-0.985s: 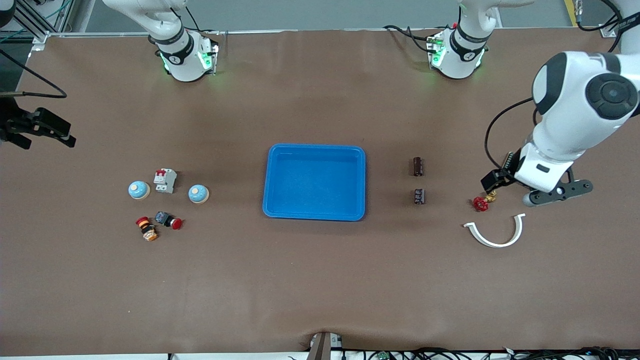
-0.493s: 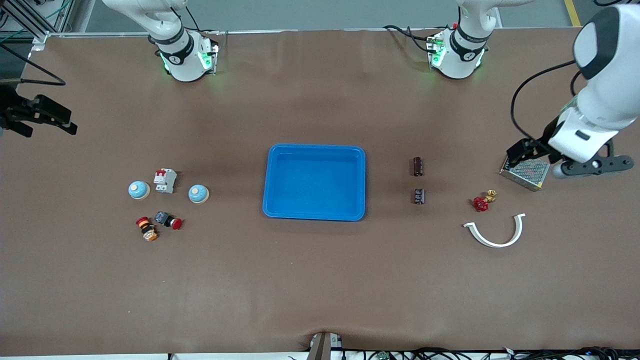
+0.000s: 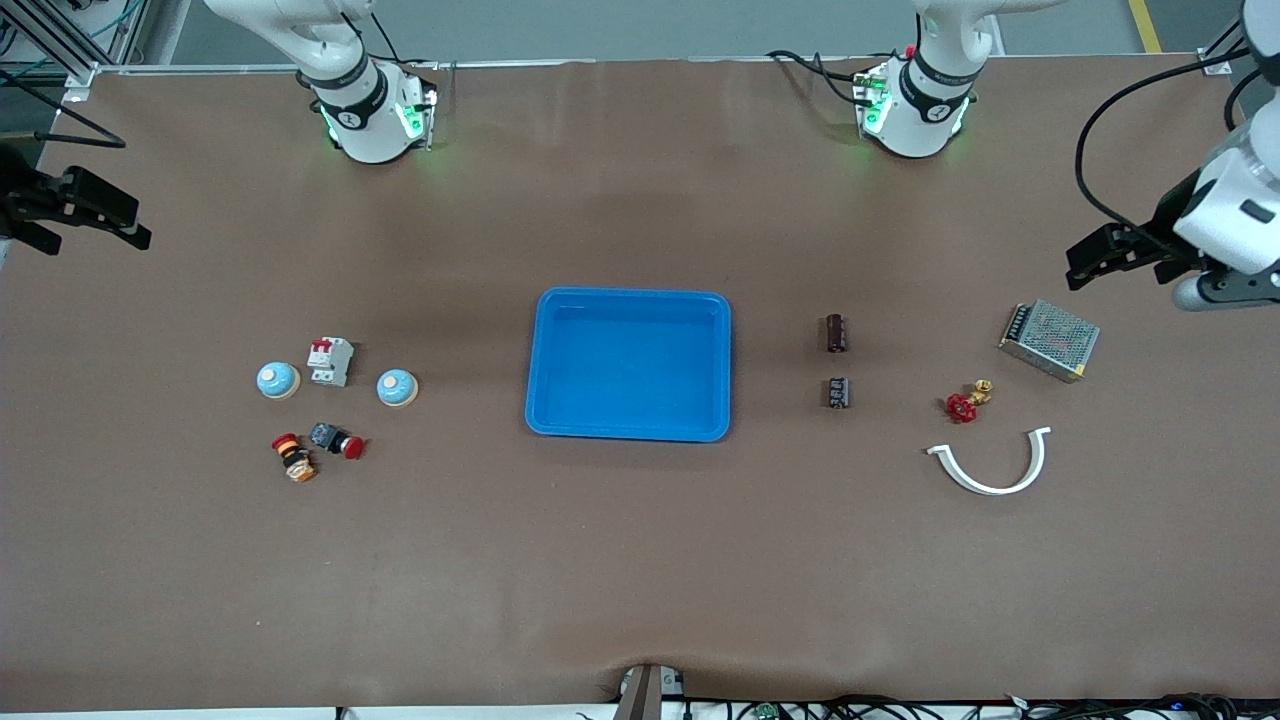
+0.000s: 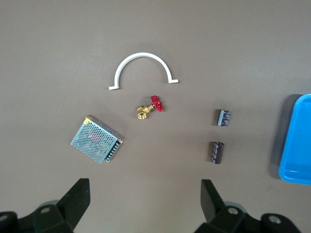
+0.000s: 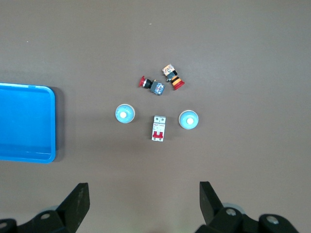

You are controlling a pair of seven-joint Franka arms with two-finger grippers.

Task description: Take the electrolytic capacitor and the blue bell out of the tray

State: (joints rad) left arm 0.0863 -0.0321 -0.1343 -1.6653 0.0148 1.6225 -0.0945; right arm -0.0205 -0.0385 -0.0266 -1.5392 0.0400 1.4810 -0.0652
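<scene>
Both my claws hang spread and empty — left gripper (image 3: 1130, 262), right gripper (image 3: 85, 215) — well clear of the bare tray (image 3: 540, 400); capacitors (image 3: 836, 333) and bells (image 3: 397, 388) already lie out on the table — done, I judge.

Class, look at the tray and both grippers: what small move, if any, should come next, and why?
Probably none beyond parking. The tray holds nothing; both capacitors and both blue bells lie on the table outside it. The left gripper and right gripper are open, holding nothing, over the table's ends.
</scene>
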